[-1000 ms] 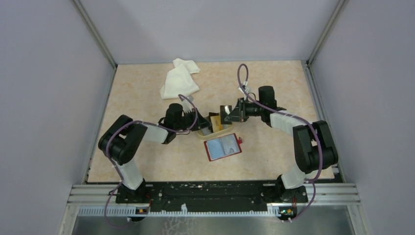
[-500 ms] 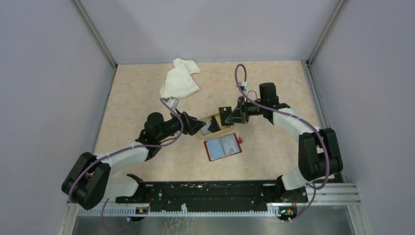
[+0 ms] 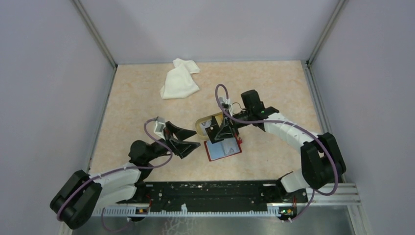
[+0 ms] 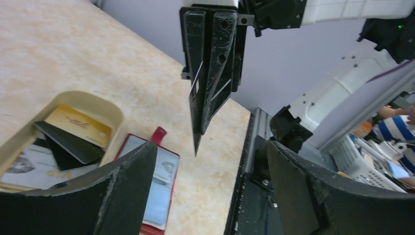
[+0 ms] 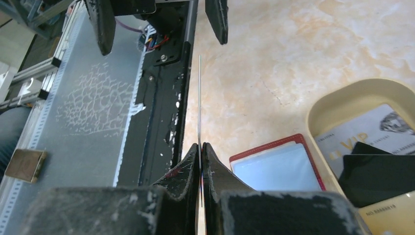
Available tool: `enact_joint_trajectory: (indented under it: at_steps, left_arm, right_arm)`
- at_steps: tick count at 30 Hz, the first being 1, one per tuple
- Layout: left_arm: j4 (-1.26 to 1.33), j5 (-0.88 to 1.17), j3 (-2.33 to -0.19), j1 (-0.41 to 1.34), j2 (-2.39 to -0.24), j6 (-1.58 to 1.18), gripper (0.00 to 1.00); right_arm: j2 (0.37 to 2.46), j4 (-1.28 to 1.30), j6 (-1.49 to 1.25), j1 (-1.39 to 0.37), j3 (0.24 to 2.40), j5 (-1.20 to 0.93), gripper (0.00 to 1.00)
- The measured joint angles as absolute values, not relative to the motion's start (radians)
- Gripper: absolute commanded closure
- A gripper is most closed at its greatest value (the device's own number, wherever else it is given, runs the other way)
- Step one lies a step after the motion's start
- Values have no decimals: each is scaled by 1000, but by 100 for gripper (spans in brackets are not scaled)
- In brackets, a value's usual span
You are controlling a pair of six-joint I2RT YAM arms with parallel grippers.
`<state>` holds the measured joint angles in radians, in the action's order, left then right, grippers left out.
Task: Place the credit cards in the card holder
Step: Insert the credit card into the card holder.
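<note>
My right gripper (image 5: pixel 200 145) is shut on a thin dark credit card (image 5: pixel 199 98), held edge-on and upright. In the top view that right gripper (image 3: pixel 219 133) hangs over the far edge of the open red card holder (image 3: pixel 223 148), whose clear pockets face up. More credit cards lie in the tan dish (image 4: pixel 105 105): a yellow one (image 4: pixel 78 125), a dark one (image 4: pixel 68 144) and a white-grey one (image 4: pixel 24 164). My left gripper (image 3: pixel 195 138) stands open and empty just left of the card holder (image 4: pixel 156 186).
A crumpled white cloth (image 3: pixel 179 80) lies at the back of the table. The black base rail (image 3: pixel 210 191) runs along the near edge, close to the card holder. Grey walls enclose the table on three sides.
The left gripper has opened and drawn back from the dish toward the near left. The right gripper has carried its card from above the dish to above the card holder.
</note>
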<state>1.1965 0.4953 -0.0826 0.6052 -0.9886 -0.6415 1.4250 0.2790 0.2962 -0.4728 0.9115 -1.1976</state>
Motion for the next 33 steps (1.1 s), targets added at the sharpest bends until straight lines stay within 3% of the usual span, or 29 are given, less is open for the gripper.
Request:
enact_joint_trajectory:
  at_steps: [6,15,18,21,22,27,30,33]
  left_arm:
    - [1280,498,-116,687,-1134,-643,36]
    - [1306,508,-191,701,-1251,-662,100]
    - [1287,513,-199,701,-1251,-654,100]
    - [1246,516,-205,701,-1242,-654,100]
    - [1225,513,-205,701,-1235,-658,100]
    - [1118,465,-176,702,-1187,-744,100]
    - [1137,418,-72,702,-1199,-861,100]
    - [1164,374,-9,714,-1253,-960,100]
  right_arm:
    - [1455,351,366,-546,930,-1190,100]
    - [1471,416,428,-574,951,-1168,100]
    - [1471,437,444,-578,958,-1166,96]
    - [1471,458,456,-579,962,-1148,59]
    - [1471,470,466,-580,968,-1132,51]
    - [1438,546,562,-572,1022,-986,39]
    - [1313,551,680,-564,996,-872,29]
    - [1161,540,891,-561,894,-803,27]
